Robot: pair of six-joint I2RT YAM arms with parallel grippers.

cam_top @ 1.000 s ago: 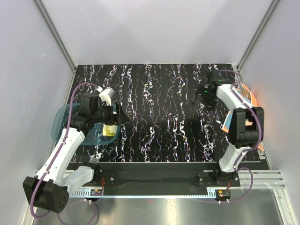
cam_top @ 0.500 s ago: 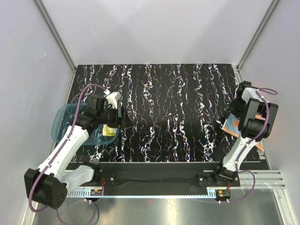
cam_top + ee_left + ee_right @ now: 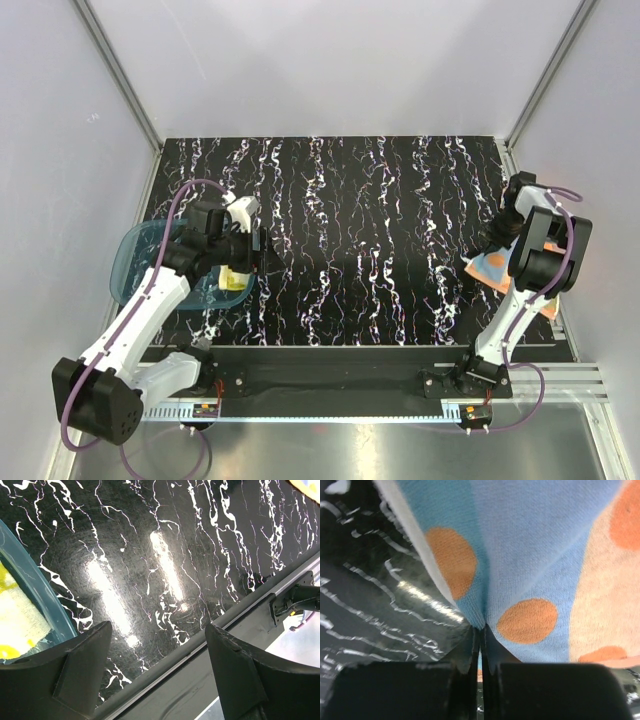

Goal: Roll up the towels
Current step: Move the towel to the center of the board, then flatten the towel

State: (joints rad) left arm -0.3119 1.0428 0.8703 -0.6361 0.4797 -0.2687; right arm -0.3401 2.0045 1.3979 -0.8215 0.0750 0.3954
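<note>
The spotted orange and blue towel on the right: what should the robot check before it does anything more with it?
1. Right hand shut on the orange and blue towel: ok, a fold of cloth is pinched in it.
2. Orange and blue towel rolled: not ok, it is loose cloth, not a roll.
3. Left hand open and empty: ok, nothing sits in it.
4. Yellow towel inside the blue tray: ok.
5. Yellow towel rolled: cannot tell, the left arm hides most of it.
</note>
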